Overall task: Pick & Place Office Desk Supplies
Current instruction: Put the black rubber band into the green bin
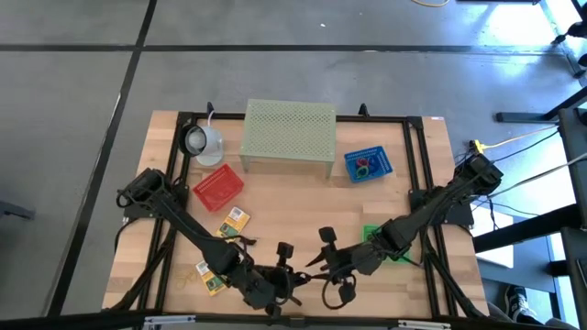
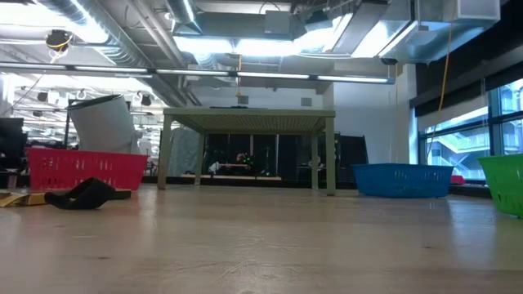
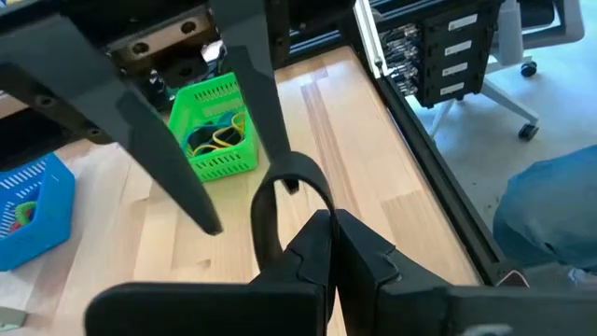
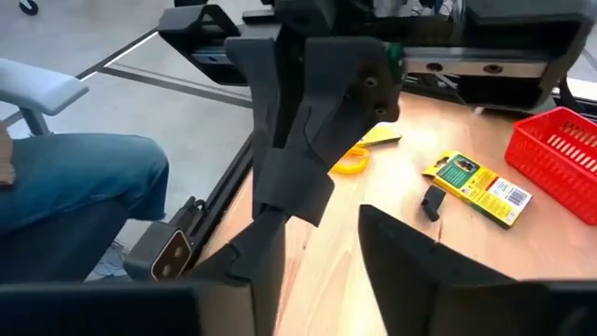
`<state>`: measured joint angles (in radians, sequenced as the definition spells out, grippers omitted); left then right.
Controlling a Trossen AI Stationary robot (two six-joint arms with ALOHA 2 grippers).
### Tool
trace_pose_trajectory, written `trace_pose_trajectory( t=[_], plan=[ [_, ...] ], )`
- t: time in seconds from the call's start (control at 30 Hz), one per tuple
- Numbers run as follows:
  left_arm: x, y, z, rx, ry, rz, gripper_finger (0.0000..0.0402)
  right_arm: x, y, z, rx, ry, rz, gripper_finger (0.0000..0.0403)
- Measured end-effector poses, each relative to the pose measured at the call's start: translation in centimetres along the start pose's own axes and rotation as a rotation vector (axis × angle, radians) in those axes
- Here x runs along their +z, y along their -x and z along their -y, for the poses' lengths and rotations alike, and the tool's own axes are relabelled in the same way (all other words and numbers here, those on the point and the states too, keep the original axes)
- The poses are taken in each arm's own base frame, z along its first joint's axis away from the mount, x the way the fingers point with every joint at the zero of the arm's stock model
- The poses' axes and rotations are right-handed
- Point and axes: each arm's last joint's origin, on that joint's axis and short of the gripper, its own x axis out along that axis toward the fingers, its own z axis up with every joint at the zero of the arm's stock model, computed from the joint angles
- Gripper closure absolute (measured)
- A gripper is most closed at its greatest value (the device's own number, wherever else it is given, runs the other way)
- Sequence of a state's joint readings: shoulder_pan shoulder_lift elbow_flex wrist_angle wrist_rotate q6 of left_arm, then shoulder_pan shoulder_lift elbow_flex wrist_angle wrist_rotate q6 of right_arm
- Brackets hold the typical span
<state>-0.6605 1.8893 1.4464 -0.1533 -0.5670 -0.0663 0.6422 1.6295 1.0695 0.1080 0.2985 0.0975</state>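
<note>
black loop [image 3: 280, 201] pinched in closed left gripper [image 3: 331, 252], table's front edge | right gripper [image 4: 322, 247] jaws apart, empty, facing it | step: looks like handover or carry toward green basket [image 3: 216, 131] beside right arm; next needs right jaws around the loop | yellow printed packet [image 4: 478, 189] near red basket [image 1: 218, 188], print unreadable

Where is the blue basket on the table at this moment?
In the high view the blue basket sits near the table's far edge on the right arm's side, just beside the pale green perforated stand.
</note>
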Motion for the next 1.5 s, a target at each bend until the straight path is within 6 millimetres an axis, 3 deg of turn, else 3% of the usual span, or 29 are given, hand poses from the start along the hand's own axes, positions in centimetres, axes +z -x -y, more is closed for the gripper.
trace_pose_trajectory(
  t=[0.37,0.8,1.1,1.5],
  plan=[
    [-0.1,0.0,-0.2,0.069,-0.017,-0.004,0.0398,0.0,0.0,0.0,0.001,-0.001,0.004,0.0173],
    [0.0,-0.3,-0.9,0.152,-0.006,-0.002,0.0398,0.6,0.0,0.1,-0.033,-0.019,0.06,0.0179],
    [0.0,-0.3,-1.0,0.194,0.001,0.003,0.0398,0.5,-0.1,0.7,-0.077,-0.077,0.056,0.0235],
    [-0.2,-0.3,-1.0,0.207,-0.006,-0.005,0.0398,0.5,-0.2,1.1,-0.085,-0.101,0.047,0.0389]
  ],
)
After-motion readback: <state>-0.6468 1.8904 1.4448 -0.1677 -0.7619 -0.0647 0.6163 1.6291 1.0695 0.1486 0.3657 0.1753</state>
